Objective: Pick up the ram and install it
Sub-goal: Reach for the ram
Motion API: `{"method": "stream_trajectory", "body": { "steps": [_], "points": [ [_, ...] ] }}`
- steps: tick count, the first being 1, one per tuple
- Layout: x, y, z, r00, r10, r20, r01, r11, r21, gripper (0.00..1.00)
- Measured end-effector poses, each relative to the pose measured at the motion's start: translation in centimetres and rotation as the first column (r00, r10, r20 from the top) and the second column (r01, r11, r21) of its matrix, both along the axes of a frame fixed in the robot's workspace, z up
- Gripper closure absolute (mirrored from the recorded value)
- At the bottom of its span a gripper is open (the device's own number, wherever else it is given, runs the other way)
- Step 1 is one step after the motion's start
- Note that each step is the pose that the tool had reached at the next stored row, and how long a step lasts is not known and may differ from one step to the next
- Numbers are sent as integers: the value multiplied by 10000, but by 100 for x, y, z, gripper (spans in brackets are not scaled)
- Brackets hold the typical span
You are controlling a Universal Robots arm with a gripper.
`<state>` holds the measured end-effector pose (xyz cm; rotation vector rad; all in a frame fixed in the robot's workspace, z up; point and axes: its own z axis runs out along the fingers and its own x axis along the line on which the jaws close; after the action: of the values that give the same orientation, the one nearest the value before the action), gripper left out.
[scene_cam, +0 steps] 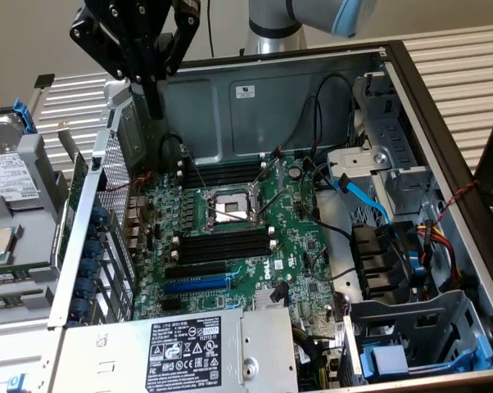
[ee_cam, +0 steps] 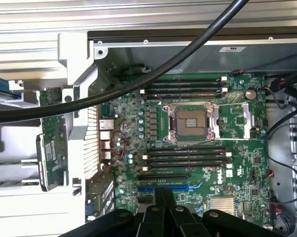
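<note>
Currently, the gripper point(scene_cam: 155, 110) hangs with its fingers pressed together above the far left corner of the open computer case point(scene_cam: 312, 90), over the rear panel. The ram point(ee_cam: 55, 123) rests outside the case, just left of that rear panel, in the grey holder in front of a hard drive point(scene_cam: 9, 176). On the motherboard point(scene_cam: 304, 237), 2 banks of black slots point(scene_cam: 222, 247) flank the CPU socket point(scene_cam: 226, 206); 1 blue slot point(scene_cam: 196, 285) lies nearer.
</note>
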<state>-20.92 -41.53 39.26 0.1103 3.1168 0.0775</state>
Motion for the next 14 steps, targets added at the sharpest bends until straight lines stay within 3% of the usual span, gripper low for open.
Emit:
{"method": "stream_trajectory", "body": {
  "steps": [14],
  "points": [
    [-636, -77, 0, 10000, -1, 0, 1, 10000, 8, 89]
  ]
}}
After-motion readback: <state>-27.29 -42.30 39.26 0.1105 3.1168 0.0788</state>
